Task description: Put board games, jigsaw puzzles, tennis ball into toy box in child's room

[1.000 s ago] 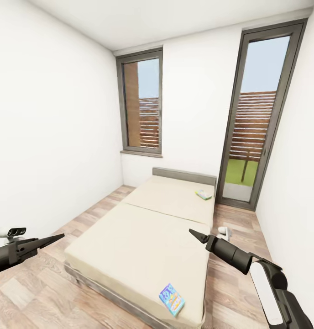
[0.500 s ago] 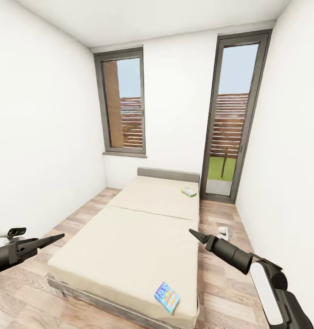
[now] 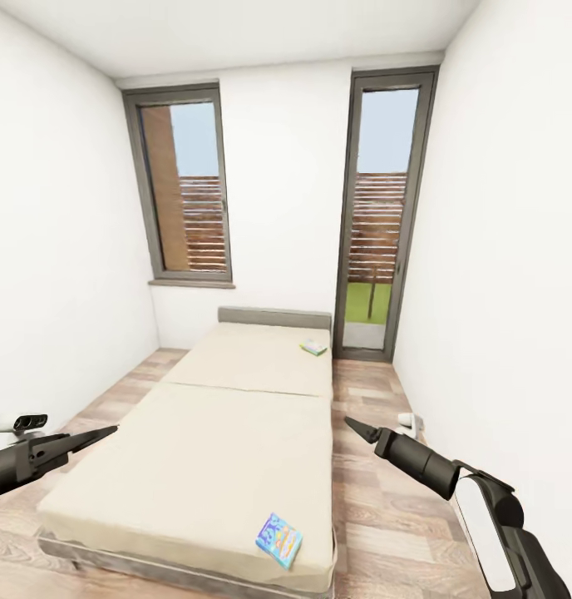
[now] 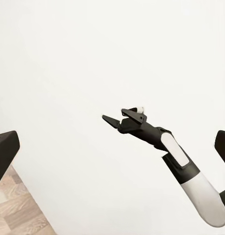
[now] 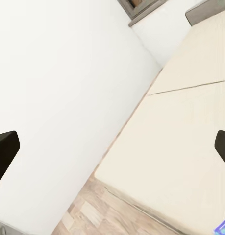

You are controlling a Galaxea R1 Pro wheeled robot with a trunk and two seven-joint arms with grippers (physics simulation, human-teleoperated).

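Bed (image 3: 236,433): beige, between 2 white walls.
Board games: near board game (image 3: 278,540) at foot corner; far board game (image 3: 313,347) beside headboard.

My room is bright and evenly lit; daylight enters by the window (image 3: 186,195) and glass door (image 3: 379,216). Shadows are faint. Walls lean outward at my head view's edges.

home bedroom: low bed (image 3: 211,433), wood floor (image 3: 377,491), tall window (image 3: 186,195), glass door (image 3: 377,216) facing garden.
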